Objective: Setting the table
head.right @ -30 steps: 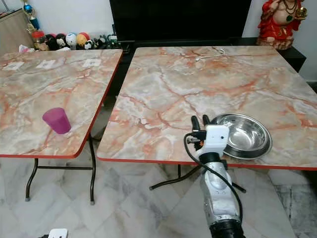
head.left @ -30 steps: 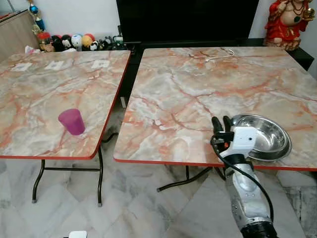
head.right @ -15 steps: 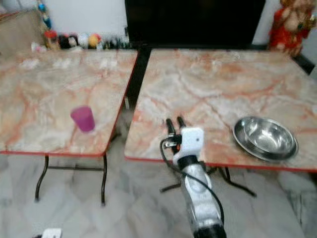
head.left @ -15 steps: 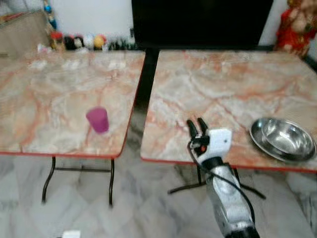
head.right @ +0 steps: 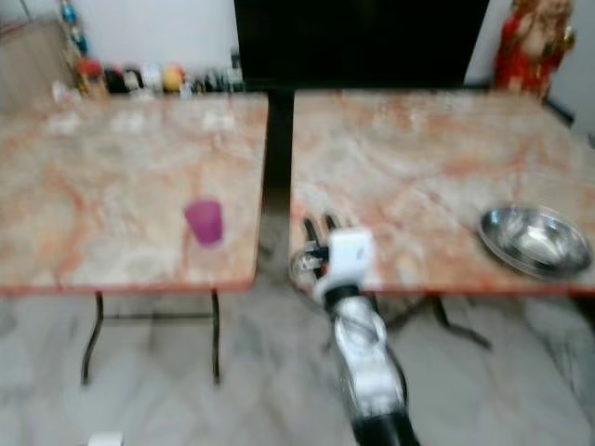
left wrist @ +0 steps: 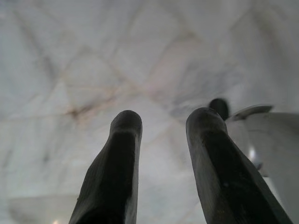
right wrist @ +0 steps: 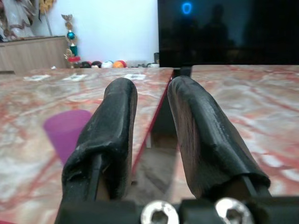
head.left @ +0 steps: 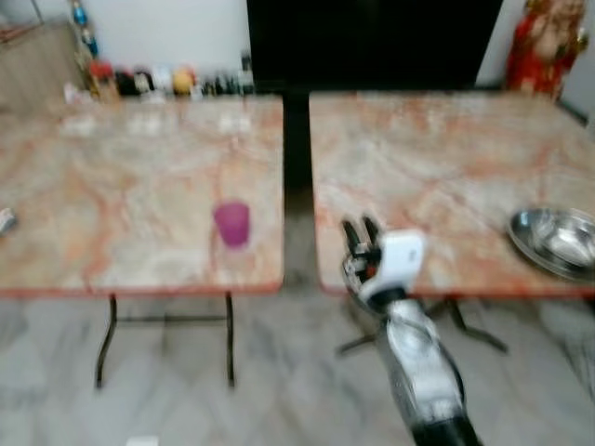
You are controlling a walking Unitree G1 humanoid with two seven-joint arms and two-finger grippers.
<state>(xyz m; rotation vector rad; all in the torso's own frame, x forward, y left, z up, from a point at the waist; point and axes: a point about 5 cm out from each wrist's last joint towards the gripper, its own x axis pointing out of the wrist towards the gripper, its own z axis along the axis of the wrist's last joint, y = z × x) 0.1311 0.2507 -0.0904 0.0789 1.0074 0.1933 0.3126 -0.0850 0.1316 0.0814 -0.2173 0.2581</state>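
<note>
Purple plastic cup (head.left: 231, 223), tapered, is standing upright near the right edge of the left marble-patterned table (head.left: 112, 195). Round steel bowl (head.left: 558, 241) is sitting near the middle of the right table's (head.left: 446, 167) near edge. Right gripper (head.left: 361, 238) is hovering at the gap between tables, fingers slightly apart, holding nothing. Left gripper (left wrist: 163, 126) is hanging over the veined tile floor (left wrist: 93, 56), fingers parted, empty.
</note>
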